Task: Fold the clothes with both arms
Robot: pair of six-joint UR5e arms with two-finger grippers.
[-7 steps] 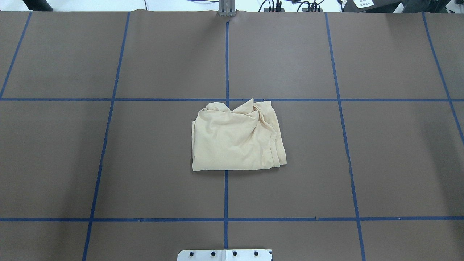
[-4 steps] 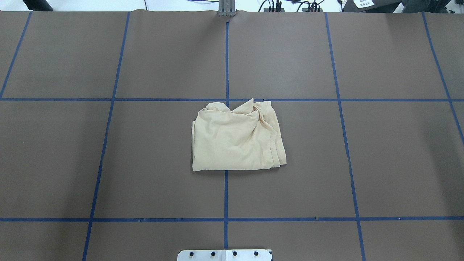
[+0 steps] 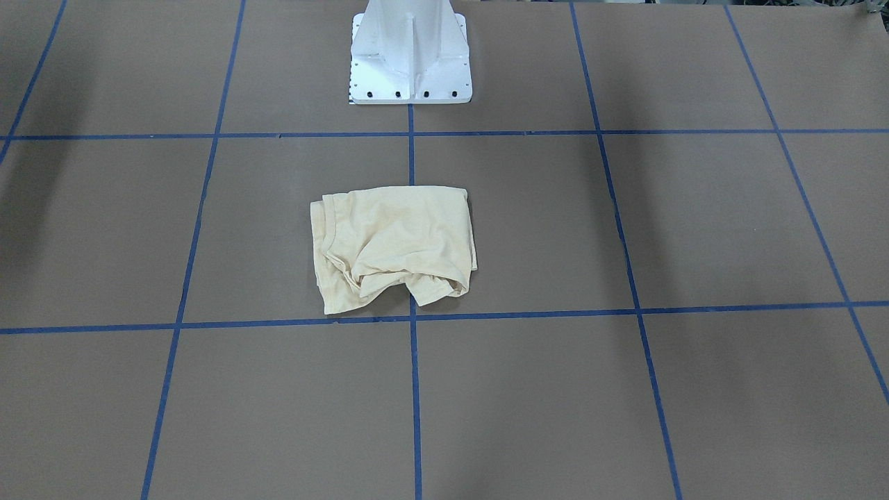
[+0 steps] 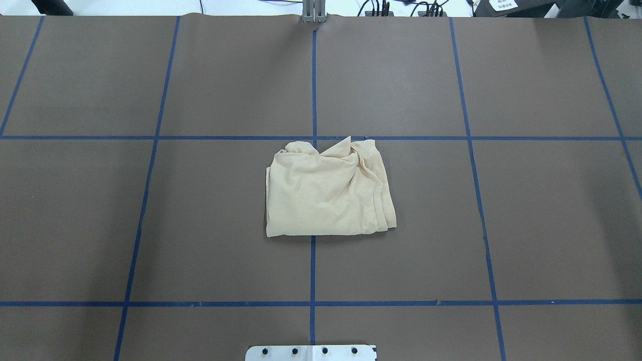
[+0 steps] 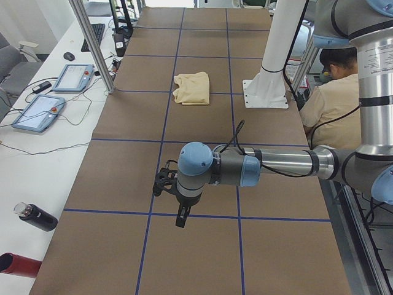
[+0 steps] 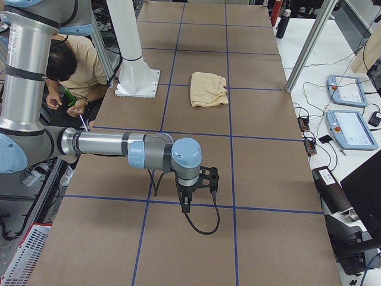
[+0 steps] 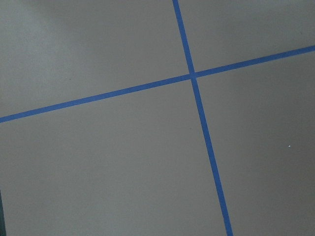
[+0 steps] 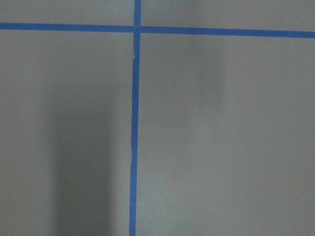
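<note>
The clothes (image 4: 328,190) lie as one folded, rumpled cream-yellow bundle at the middle of the brown table, over the centre blue tape line; no print shows. The bundle also appears in the front-facing view (image 3: 396,243) and small in both side views (image 5: 191,87) (image 6: 208,89). Neither arm is near it. The left gripper (image 5: 179,216) hangs over bare table far from the clothes, seen only in the exterior left view. The right gripper (image 6: 185,205) hangs likewise at the other end, seen only in the exterior right view. I cannot tell whether either is open or shut. Both wrist views show only table and tape.
The white pedestal base (image 3: 411,62) stands at the robot's edge of the table. A person (image 5: 334,92) sits crouched beside it. Teach pendants (image 5: 40,110) and cables lie on the side bench, a dark bottle (image 5: 37,216) near them, and a metal post (image 5: 92,43) rises at the far edge.
</note>
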